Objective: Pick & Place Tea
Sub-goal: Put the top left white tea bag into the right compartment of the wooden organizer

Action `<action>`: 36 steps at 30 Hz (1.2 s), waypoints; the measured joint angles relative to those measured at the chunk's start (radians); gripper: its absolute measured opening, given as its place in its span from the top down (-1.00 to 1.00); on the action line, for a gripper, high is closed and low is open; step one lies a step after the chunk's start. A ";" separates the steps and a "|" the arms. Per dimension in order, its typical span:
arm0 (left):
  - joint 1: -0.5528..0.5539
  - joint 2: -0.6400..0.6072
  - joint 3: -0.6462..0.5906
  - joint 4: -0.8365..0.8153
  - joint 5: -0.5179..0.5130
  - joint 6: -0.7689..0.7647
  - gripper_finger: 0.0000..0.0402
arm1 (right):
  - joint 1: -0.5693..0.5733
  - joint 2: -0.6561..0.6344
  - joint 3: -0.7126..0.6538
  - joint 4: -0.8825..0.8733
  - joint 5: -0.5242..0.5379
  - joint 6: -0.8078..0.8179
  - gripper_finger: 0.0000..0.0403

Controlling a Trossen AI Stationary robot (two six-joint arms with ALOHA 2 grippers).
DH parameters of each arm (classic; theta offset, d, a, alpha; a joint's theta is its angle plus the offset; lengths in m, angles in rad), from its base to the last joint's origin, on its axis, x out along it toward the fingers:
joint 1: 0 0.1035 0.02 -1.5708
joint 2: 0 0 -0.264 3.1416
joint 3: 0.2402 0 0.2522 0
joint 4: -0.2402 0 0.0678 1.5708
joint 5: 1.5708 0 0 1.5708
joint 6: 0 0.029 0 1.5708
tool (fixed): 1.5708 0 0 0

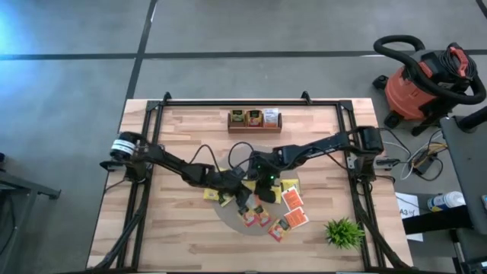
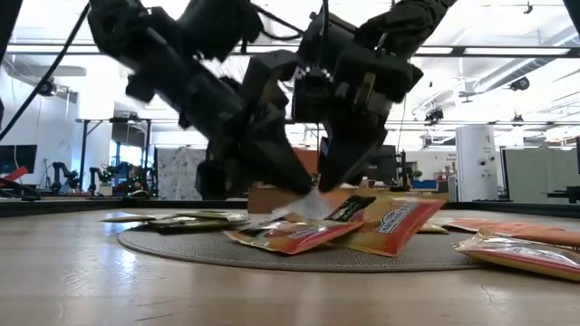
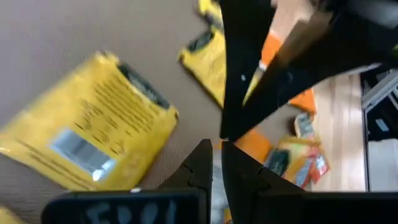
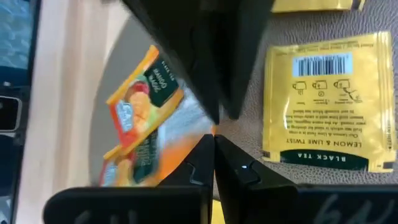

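— How's the light on my overhead feed? I see the table (image 1: 190, 236) evenly lit, with only soft shadows under the arms.

— Fine here too. My low camera is backlit: bright ceiling strips wash out the room, and both arms read as dark silhouettes.

— Focus?

— My wrist feeds are soft; the yellow packet (image 3: 87, 134) is blurred, though the label on another packet (image 4: 326, 106) is readable.
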 joint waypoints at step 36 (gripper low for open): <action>-0.004 -0.576 -0.004 0.200 -0.585 0.353 0.46 | 0.000 -0.677 -0.067 0.415 0.773 0.113 0.96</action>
